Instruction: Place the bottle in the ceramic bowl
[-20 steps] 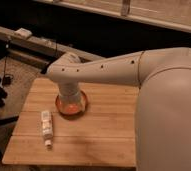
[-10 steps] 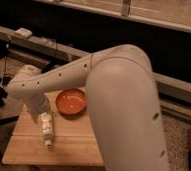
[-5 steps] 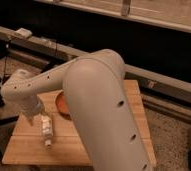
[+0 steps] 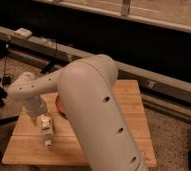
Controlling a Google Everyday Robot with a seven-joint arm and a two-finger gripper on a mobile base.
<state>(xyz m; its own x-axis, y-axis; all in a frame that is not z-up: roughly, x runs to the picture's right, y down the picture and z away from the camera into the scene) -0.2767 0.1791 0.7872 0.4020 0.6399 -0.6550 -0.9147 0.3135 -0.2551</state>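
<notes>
Smooth matt plastic arm (image 4: 89,100) and hand (image 4: 45,123) (at the bottle (image 4: 48,143)) over a pale planked wooden table (image 4: 131,107).

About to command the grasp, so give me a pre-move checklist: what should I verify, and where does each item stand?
1. Bottle lying within reach on the table: ok.
2. Gripper low over the bottle's far end: ok.
3. Bottle lifted off the wood: not ok.
4. Ceramic bowl free to receive: cannot tell, the arm hides most of it.

text: none legible | jaws: at bottle (image 4: 47,134), left on table (image 4: 134,100)
</notes>
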